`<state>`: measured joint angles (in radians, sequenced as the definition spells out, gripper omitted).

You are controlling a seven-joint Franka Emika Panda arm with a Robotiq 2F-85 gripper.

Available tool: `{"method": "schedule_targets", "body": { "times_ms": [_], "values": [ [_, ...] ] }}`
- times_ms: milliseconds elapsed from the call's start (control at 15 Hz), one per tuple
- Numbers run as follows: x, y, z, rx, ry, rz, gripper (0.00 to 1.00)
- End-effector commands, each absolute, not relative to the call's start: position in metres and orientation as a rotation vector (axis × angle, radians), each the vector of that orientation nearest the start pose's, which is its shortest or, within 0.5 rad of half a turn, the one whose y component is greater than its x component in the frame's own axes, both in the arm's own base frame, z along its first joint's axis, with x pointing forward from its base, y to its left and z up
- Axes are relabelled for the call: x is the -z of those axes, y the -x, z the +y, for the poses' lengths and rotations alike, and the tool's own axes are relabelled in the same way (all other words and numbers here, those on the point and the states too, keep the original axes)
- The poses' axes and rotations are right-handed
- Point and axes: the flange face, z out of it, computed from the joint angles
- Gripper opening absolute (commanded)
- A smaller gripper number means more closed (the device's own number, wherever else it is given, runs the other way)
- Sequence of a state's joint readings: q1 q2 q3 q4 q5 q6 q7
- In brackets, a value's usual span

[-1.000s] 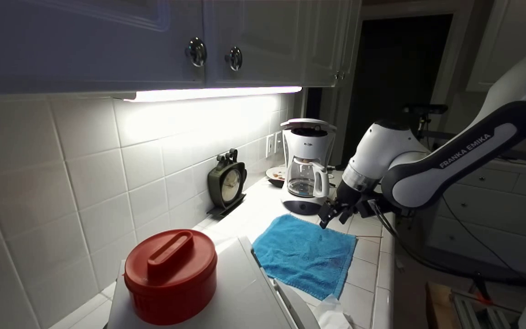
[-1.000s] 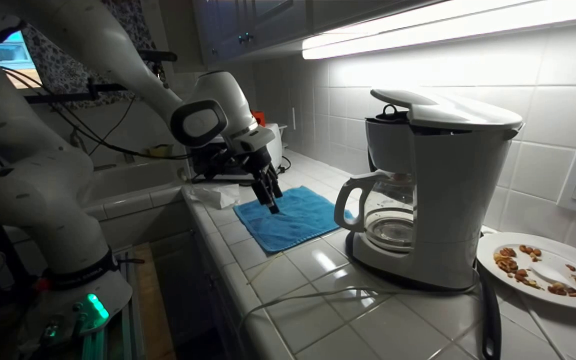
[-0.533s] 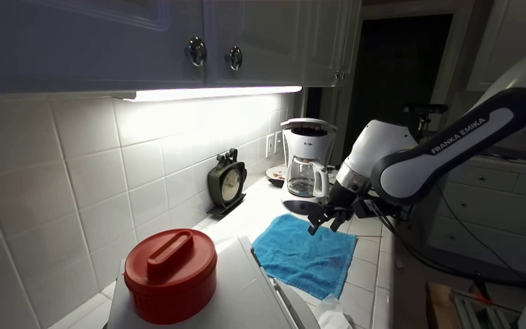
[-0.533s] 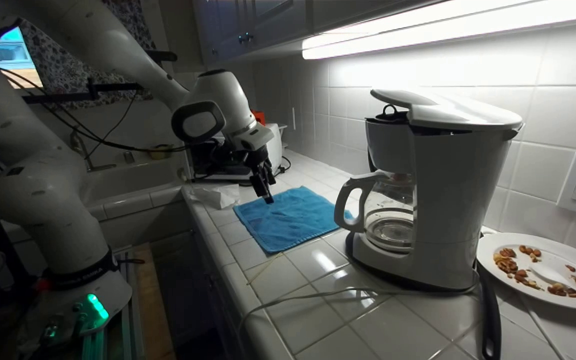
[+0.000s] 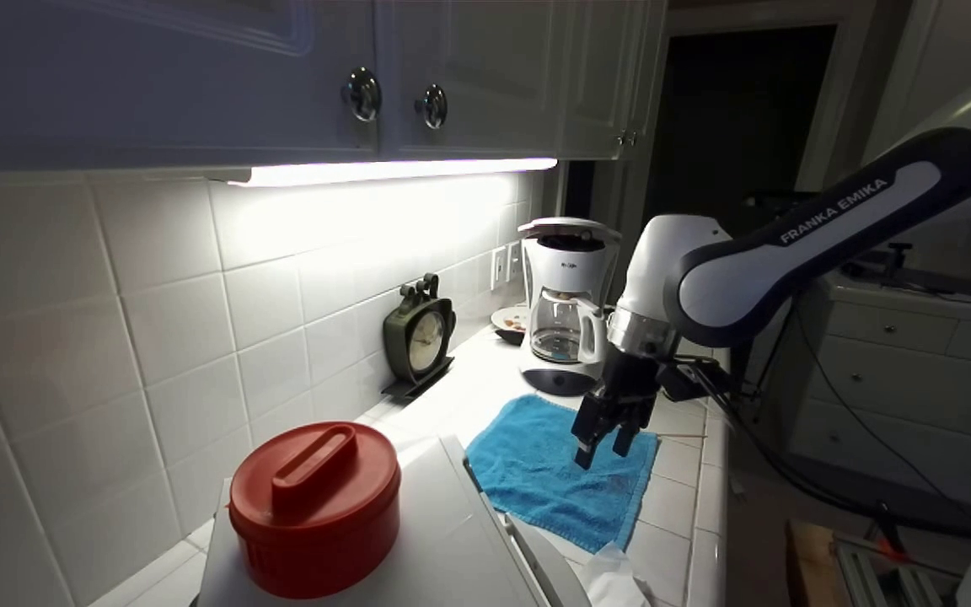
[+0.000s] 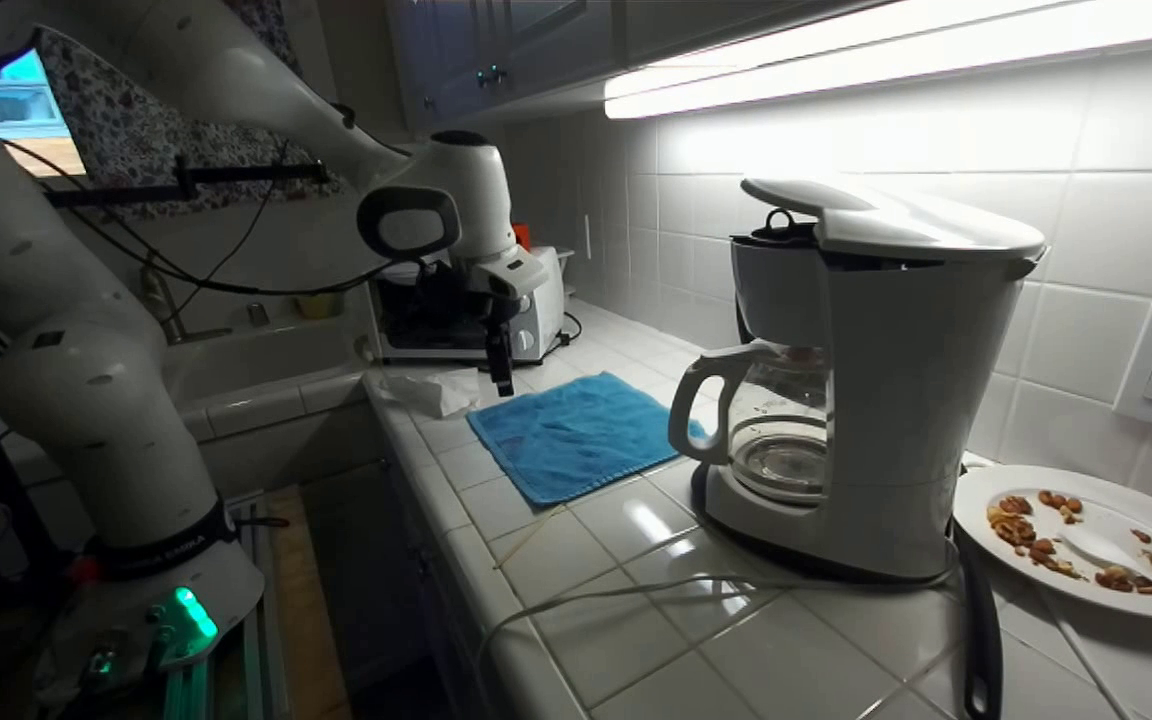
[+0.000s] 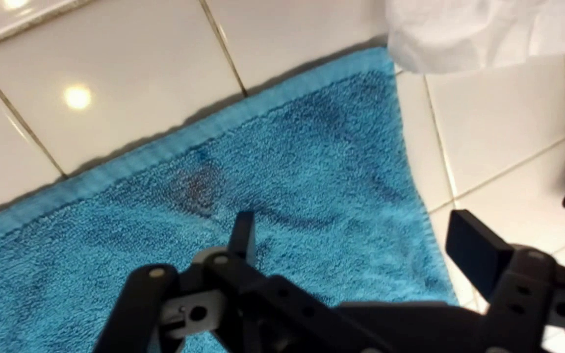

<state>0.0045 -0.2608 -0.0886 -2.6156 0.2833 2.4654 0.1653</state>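
Over the towel point(image 5: 540, 472) hangs the gripper point(image 5: 603, 456) (arm point(image 5: 834, 212): "FRANKA EMIKA").

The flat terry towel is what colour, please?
The towel is blue with darker patches, clearest in the wrist view.

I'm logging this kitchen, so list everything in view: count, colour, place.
Towel: one, blue, on counter.
Crumpled sheet: one, white, beside towel.
Coffee maker: one, white, on counter.
Carafe: one, clear, in coffee maker.
Plate: one, white, beside coffee maker.
Food bits: several, brown, on plate.
Toaster oven: one, white, on counter.
Container: one, red, on toaster oven.
Dial device: one, green, by wall.
Cabinets: several, white, above counter.
Light: one, white, under cabinets.
Arm: one, white and black, beside counter.
Gripper: one, black, open above towel.
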Motion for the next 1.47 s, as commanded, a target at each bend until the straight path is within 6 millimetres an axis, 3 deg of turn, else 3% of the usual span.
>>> {"method": "schedule_targets", "body": {
  "times_ms": [0,1400],
  "values": [
    [-0.339,-0.434,-0.031,-0.005,2.848,0.587,1.00],
    [-0.279,-0.442,0.014,-0.287,2.802,0.583,0.99]
  ]
}}
